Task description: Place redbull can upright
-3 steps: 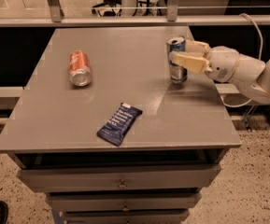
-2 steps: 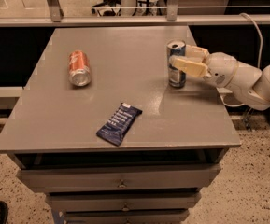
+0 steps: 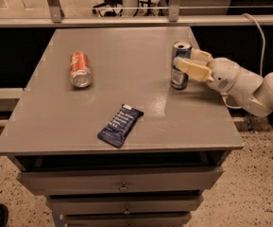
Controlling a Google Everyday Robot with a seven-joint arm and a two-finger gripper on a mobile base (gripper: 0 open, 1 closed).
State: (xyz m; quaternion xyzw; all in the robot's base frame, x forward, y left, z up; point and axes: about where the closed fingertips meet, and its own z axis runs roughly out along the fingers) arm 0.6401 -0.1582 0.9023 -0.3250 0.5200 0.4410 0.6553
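The redbull can (image 3: 180, 77), slim, blue and silver with a silver top, stands upright on the grey table (image 3: 126, 46) near its right edge. My gripper (image 3: 182, 62) reaches in from the right at the can's mid-height. Its cream fingers (image 3: 189, 68) are closed around the can, one across the front and one behind. The can's base rests on the table top.
An orange-red can (image 3: 80, 69) lies on its side at the table's left. A dark blue snack wrapper (image 3: 120, 125) lies near the front middle. The table has drawers below. A metal rail (image 3: 126, 20) runs behind the table. A cable hangs at the right.
The can has come down slightly onto the table top with the gripper around it. The arm has shifted a little to the right and lower.
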